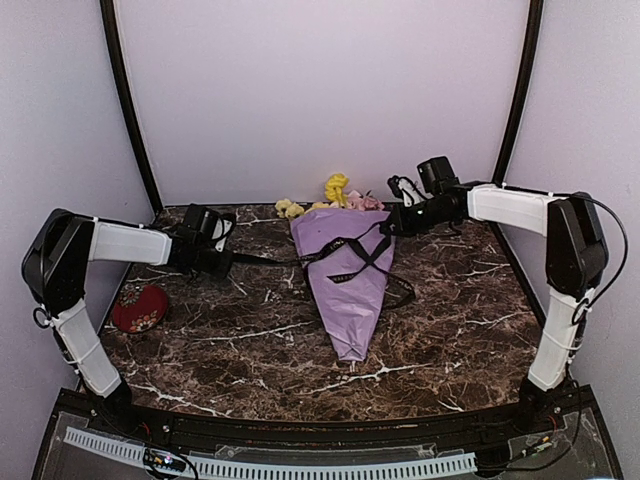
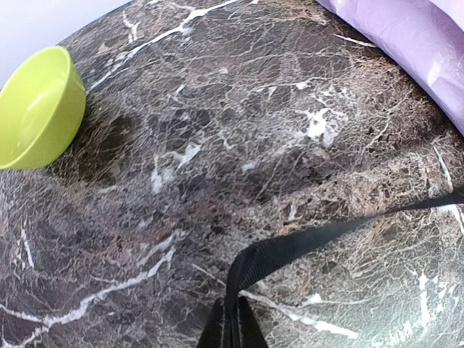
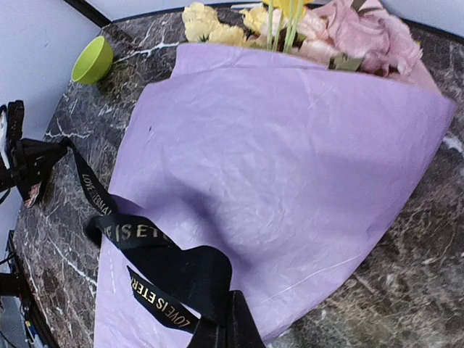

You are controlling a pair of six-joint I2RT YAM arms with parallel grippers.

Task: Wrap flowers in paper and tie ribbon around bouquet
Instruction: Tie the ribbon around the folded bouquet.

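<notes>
The bouquet lies on the dark marble table [image 1: 250, 340], a cone of lilac paper [image 1: 345, 285] [image 3: 290, 159] with its tip toward the near edge. Yellow, cream and pink flowers [image 1: 335, 195] [image 3: 355, 29] stick out of its far end. A black ribbon [image 1: 350, 255] [image 3: 174, 272] [image 2: 312, 243] with pale lettering crosses over the cone and stretches fairly straight to the left but hangs in slack loops to the right. My left gripper [image 1: 225, 262] [image 2: 233, 326], left of the cone, is shut on one ribbon end. My right gripper [image 1: 392, 225] [image 3: 232, 330], at the cone's upper right, is shut on the other. A corner of the paper [image 2: 413, 36] shows in the left wrist view.
A green bowl [image 2: 36, 109] [image 3: 92, 59] stands at the far left of the table. A red embroidered round pouch [image 1: 140, 307] lies near the left arm. Pale curtain walls close in the back and sides. Black cables [image 1: 400, 185] hang at the back right.
</notes>
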